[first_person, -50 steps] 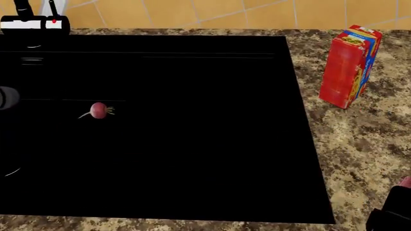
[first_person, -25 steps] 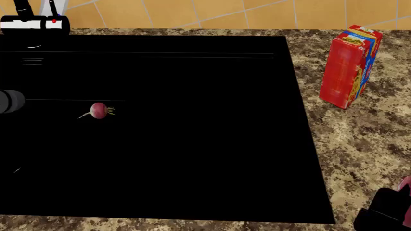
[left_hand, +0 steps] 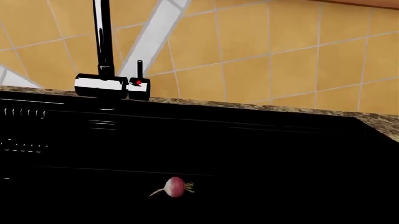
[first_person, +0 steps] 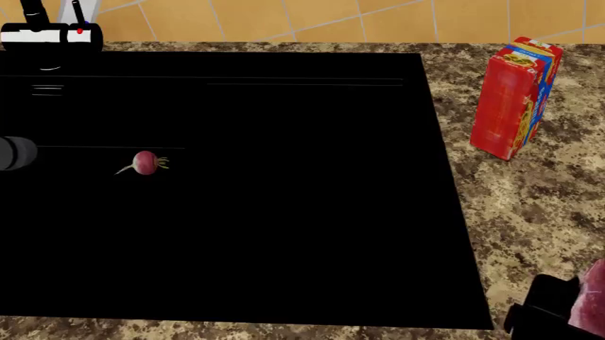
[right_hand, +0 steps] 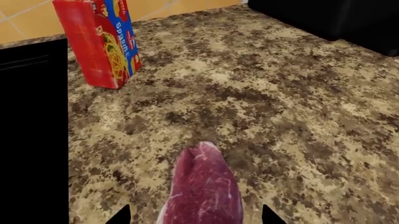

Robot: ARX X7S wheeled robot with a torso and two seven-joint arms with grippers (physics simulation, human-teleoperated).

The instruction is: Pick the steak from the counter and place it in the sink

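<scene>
Since the steak (right_hand: 203, 189) must reach the sink (first_person: 283, 212), I hold it clamped in the right gripper (right_hand: 194, 215) above the counter (right_hand: 281, 116) beside the sink; the left gripper's state I cannot tell.

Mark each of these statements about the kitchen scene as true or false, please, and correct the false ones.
1. A radish lies inside the sink. True.
2. The steak is already in the sink. False: it is over the counter, between the right claw tips.
3. The red spaghetti box stands upright on the counter. True.
4. The spaghetti box lies flat inside the sink. False: it stands on the counter beside the sink.
5. The faucet is at the sink's edge. True.
</scene>
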